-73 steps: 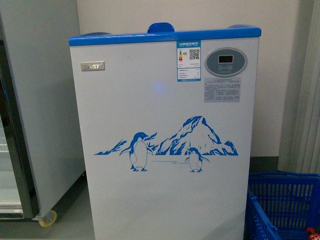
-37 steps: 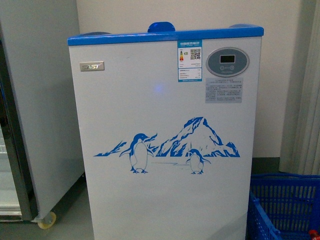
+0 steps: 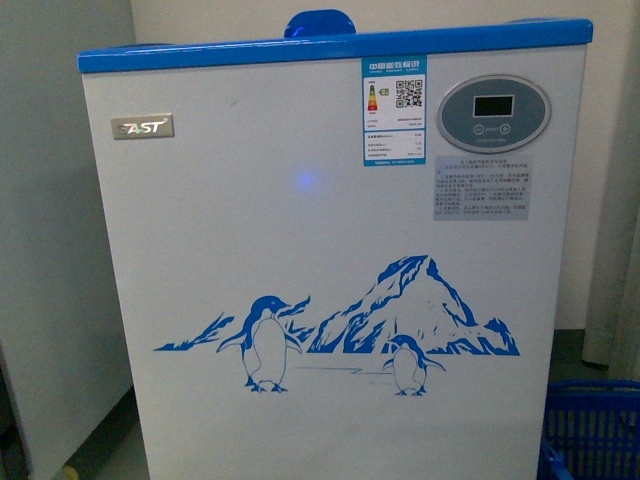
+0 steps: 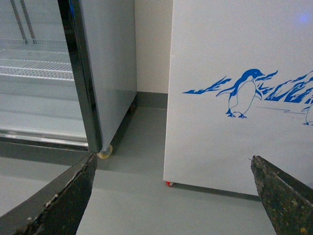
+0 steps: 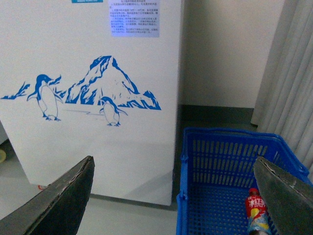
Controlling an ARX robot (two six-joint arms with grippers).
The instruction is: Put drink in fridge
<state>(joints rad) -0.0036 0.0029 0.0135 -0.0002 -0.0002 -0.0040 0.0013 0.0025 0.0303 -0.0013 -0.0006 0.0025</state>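
Observation:
The fridge (image 3: 300,260) is a white chest cooler with a blue top rim and a blue penguin-and-mountain decal; it fills the front view. It also shows in the left wrist view (image 4: 220,58) and in the right wrist view (image 5: 88,142). The drink (image 5: 256,211), a bottle with a red cap and red label, lies in a blue basket (image 5: 215,166) on the floor beside the fridge. My right gripper (image 5: 173,196) is open and empty, above the basket's near-left corner. My left gripper (image 4: 173,196) is open and empty over the grey floor before the fridge. Neither arm shows in the front view.
A taller grey cabinet (image 4: 105,73) with a dark-framed glass door stands left of the fridge, wire shelves inside, with a narrow floor gap between them. The blue basket's corner shows low right in the front view (image 3: 590,430). A pale curtain (image 5: 293,73) hangs behind the basket.
The front view has closed in on the fridge, which now looks larger and fills more of the frame. The grey cabinet and blue basket have slid toward the edges.

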